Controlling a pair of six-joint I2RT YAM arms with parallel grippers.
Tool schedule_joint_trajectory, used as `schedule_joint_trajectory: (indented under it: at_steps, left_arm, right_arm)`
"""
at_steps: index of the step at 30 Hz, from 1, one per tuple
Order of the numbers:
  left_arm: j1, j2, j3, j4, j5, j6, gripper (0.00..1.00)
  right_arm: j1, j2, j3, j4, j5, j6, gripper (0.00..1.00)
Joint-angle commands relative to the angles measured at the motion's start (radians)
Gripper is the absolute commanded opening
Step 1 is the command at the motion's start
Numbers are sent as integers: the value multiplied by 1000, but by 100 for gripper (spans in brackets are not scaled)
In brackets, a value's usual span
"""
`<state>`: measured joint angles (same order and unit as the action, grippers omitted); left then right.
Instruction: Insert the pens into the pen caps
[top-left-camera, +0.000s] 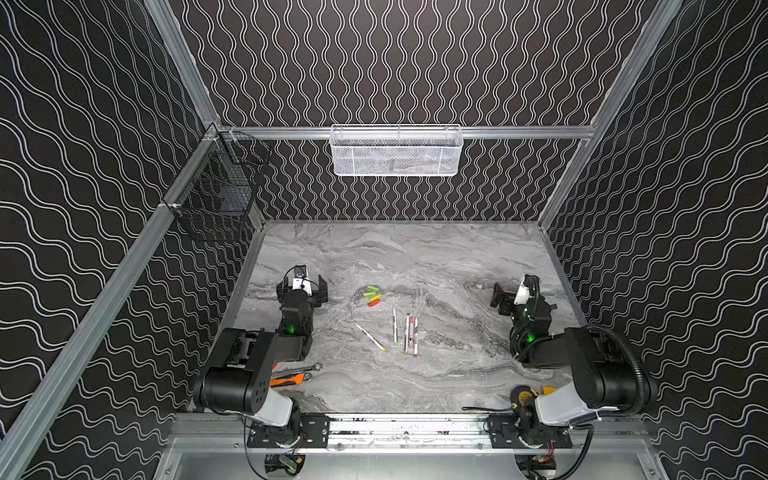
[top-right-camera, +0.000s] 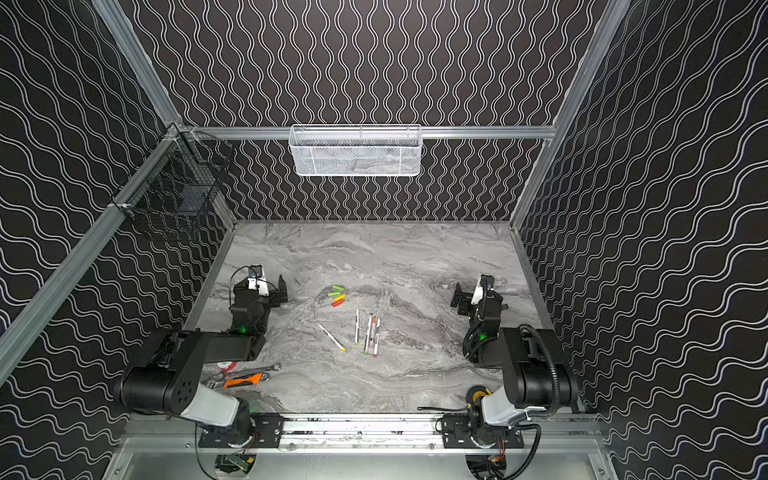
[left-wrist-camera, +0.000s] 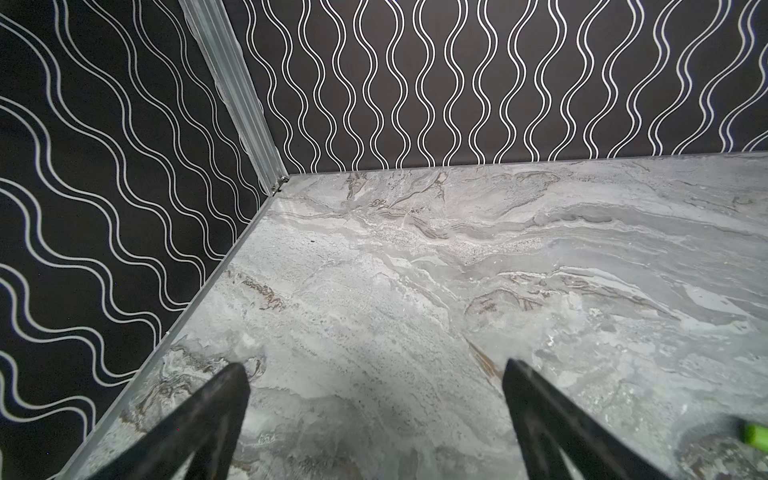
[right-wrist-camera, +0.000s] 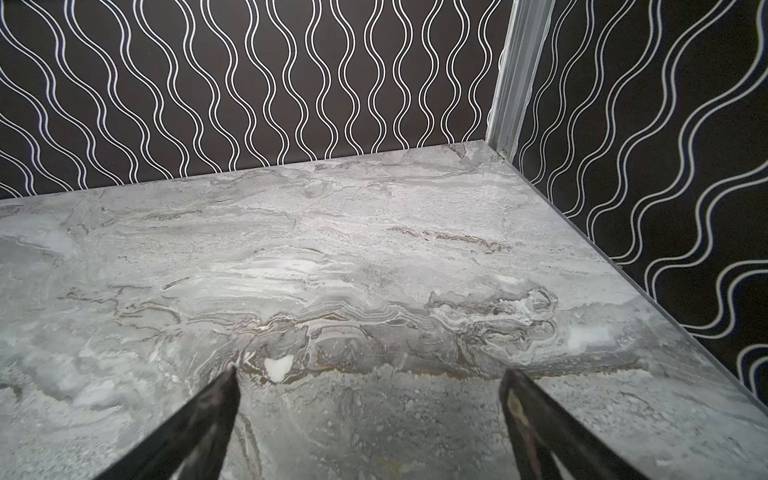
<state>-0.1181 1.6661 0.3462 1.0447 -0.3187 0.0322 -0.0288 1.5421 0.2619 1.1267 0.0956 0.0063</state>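
Left claw (left-wrist-camera: 374, 365) gapes near the table (left-wrist-camera: 415, 270) edge, seemingly clear.

Two black jointed arms, same build.
Left arm (top-left-camera: 249, 365) and right arm (top-left-camera: 598, 374): white shell (top-left-camera: 274, 409) near base, green light (top-left-camera: 291, 329) mid-arm, white camera mount (top-left-camera: 300, 284). Ribbed black hose (top-left-camera: 623, 351) on right only.

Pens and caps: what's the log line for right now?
step: not started | pens: loose, none capped | pen caps: clustered apart from pens | left gripper: open, empty | right gripper: open, empty
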Motion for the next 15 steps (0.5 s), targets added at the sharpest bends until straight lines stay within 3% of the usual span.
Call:
schedule_joint_trajectory:
  at_steps: [1, 15]
  left_arm:
    - [3, 4, 5, 38, -3, 16, 99]
    - [3, 2, 7, 30, 2, 12, 99]
  right_arm:
    - [-1, 1, -1, 58, 1, -17, 100]
    - [0, 2, -1, 58, 1, -17, 100]
